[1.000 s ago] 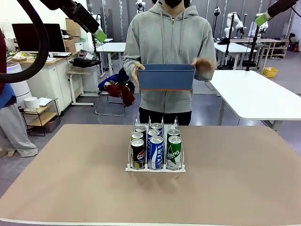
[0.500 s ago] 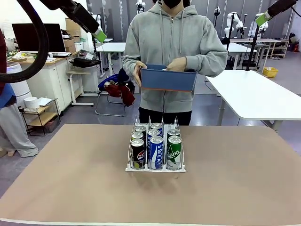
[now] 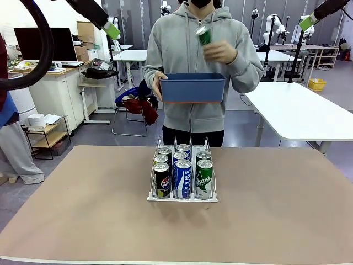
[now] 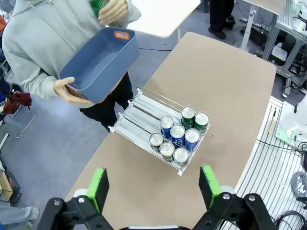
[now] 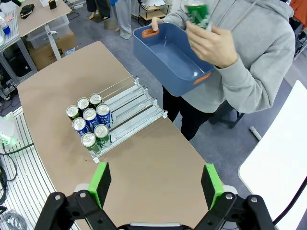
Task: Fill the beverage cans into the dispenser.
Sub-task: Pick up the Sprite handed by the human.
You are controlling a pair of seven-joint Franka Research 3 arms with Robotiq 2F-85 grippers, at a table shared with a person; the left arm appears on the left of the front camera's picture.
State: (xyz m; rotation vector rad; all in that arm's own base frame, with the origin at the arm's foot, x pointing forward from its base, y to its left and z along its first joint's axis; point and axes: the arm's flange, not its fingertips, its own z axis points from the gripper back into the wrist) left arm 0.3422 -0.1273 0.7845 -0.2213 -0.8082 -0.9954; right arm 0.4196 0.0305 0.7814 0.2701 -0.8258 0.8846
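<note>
The dispenser (image 3: 156,194), a white wire rack, stands mid-table with several beverage cans in its three lanes: black Pepsi (image 3: 161,180), blue Pocari (image 3: 182,178) and green (image 3: 204,178) at the front. From above, the cans (image 4: 177,136) (image 5: 89,122) crowd one end of the rack (image 4: 136,120) (image 5: 129,103). The person across the table holds a green can (image 3: 204,34) (image 5: 197,13) at chest height over a blue bin (image 3: 193,88) (image 4: 98,64) (image 5: 168,57). My left gripper (image 3: 113,28) (image 4: 153,187) and right gripper (image 3: 306,22) (image 5: 156,183) hang high above the table, both open and holding nothing.
The brown tabletop (image 3: 83,221) spreads wide on both sides of the rack. A white table (image 3: 303,110) stands behind at the right, and a desk with a monitor (image 3: 44,44) at the back left. Another person (image 3: 11,138) stands at the left edge.
The person's free hand reached into the blue bin and lifted a green can up to chest height. My left gripper rose slightly. The rack and its cans stayed put.
</note>
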